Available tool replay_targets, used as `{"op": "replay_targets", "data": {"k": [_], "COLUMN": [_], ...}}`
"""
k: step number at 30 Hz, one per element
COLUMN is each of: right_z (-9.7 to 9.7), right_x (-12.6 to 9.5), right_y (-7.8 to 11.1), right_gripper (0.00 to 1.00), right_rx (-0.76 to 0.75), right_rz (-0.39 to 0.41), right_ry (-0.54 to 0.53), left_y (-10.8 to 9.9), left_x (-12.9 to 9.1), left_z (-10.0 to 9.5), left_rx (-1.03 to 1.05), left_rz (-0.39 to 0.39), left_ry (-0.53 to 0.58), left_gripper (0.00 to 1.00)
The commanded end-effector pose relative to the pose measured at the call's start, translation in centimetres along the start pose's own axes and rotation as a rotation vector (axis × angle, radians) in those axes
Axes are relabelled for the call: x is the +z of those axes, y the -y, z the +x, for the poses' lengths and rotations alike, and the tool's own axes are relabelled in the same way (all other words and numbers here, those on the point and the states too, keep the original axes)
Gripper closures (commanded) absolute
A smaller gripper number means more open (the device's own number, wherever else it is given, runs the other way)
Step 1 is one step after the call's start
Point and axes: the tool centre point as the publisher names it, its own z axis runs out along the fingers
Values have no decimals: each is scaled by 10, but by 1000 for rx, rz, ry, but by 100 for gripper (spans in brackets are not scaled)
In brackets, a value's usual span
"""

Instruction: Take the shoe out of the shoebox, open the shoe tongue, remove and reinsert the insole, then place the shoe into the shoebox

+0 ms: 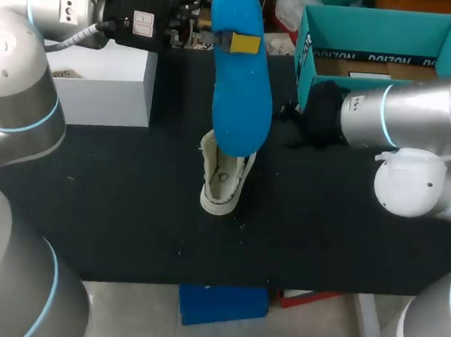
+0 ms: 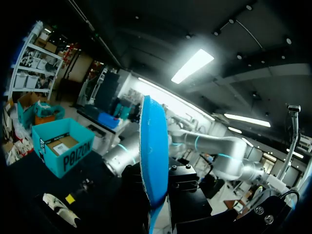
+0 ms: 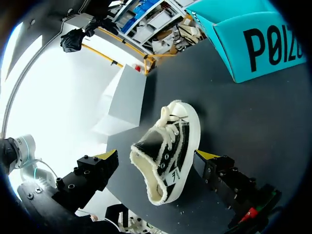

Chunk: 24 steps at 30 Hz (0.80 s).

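Our left gripper [image 1: 243,43] is clamped on the blue insole [image 1: 239,99]. One yellow tip lies flat on the side of the insole that we can see, and the other tip is hidden behind it. The gripper holds the insole near one end, up in the air. The rest of the insole hangs down from the gripper, long and smooth. From the left wrist, we see the insole [image 2: 152,156] by its thin edge, sticking straight out ahead of the gripper.

Well below the left gripper, the shoe [image 1: 224,180] stands on its sole on the black table [image 1: 130,192]. The insole is not in it.

Our right gripper [image 3: 157,155] is low, and its fingers [image 3: 105,157] are apart. The shoe [image 3: 168,151] sits beyond them. There is a gap, so the gripper is not squeezing the shoe. The shoe is black and white with white laces. Its open top is nearer to the right gripper, and its toe points away.

Past the shoe, ahead of the right gripper and off to one side, stands the teal shoebox [image 3: 263,44], open on top. From above, the shoebox [image 1: 377,28] is just behind our right arm [image 1: 401,120]. A white box [image 1: 99,80] sits on the table below our left arm, beside the left gripper.
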Motion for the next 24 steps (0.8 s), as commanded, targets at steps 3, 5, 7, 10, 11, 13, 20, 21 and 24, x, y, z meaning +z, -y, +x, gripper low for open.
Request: {"op": "replay_targets", "data": {"k": [3, 5, 7, 10, 11, 13, 20, 21, 24], "right_z": [4, 8, 11, 15, 16, 17, 23, 24, 27], "right_x": [-9, -12, -15, -22, -24, -27, -34, -35, -37], "right_y": [-2, -2, -3, -6, -7, -9, -12, -12, -13], "right_gripper": [0, 0, 0, 0, 0, 0, 0, 0, 0], "right_rx": [36, 54, 80, 93, 93, 94, 109, 106, 106], "right_rz": [14, 27, 26, 21, 17, 16, 21, 21, 25], "right_ry": [-350, -420, -493, -561, -570, -579, -678, -691, -720], "left_y": [-1, -1, -1, -1, -1, -1, -1, -1, -1], "left_x": [1, 1, 1, 1, 1, 1, 1, 1, 1], "left_z": [0, 0, 0, 0, 0, 0, 0, 0, 0], "left_rx": [0, 0, 0, 0, 0, 0, 0, 0, 0], "left_rz": [0, 0, 0, 0, 0, 0, 0, 0, 0], "left_ry": [2, 2, 2, 2, 2, 2, 2, 2, 2], "left_gripper": [100, 100, 100, 100, 100, 100, 100, 100, 100]}}
